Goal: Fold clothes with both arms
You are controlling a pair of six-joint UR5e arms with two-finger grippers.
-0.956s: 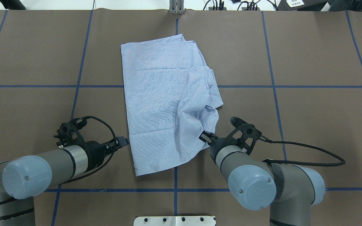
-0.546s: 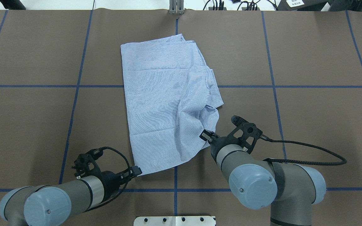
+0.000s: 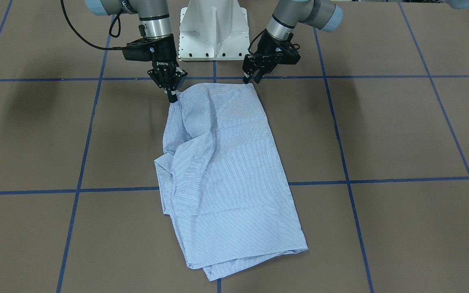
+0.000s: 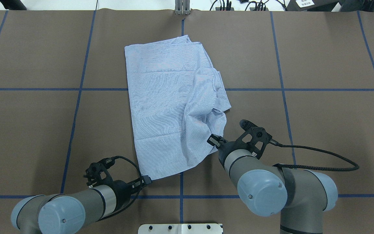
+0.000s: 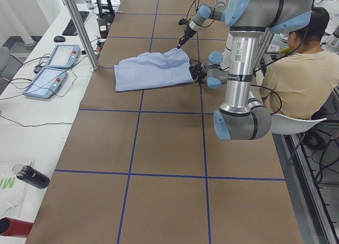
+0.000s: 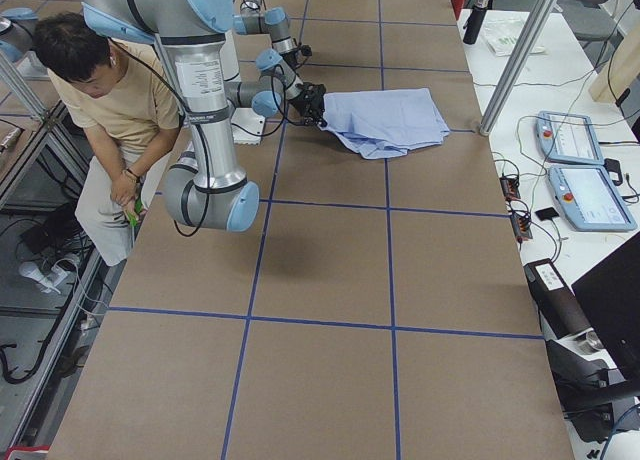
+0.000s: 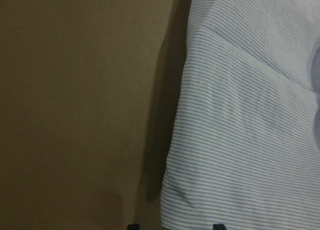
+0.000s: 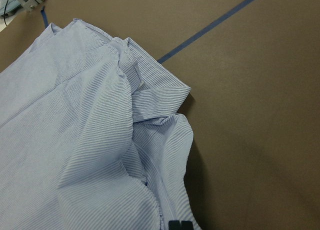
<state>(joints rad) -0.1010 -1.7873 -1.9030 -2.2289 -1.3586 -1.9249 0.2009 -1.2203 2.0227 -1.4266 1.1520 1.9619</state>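
Overhead and front views face each other across the shirt (image 4: 170, 107)

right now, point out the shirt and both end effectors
shirt (image 4: 161, 107), overhead exterior view, flat middle of its folded body
left end effector (image 3: 250, 80), exterior front-facing view, midway between its open fingertips
right end effector (image 3: 172, 97), exterior front-facing view, fingertips pinching the shirt's edge

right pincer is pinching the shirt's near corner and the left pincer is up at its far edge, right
No: the left pincer is at the shirt's near corner, on its own side, as the overhead view shows. The right pincer does pinch the shirt.
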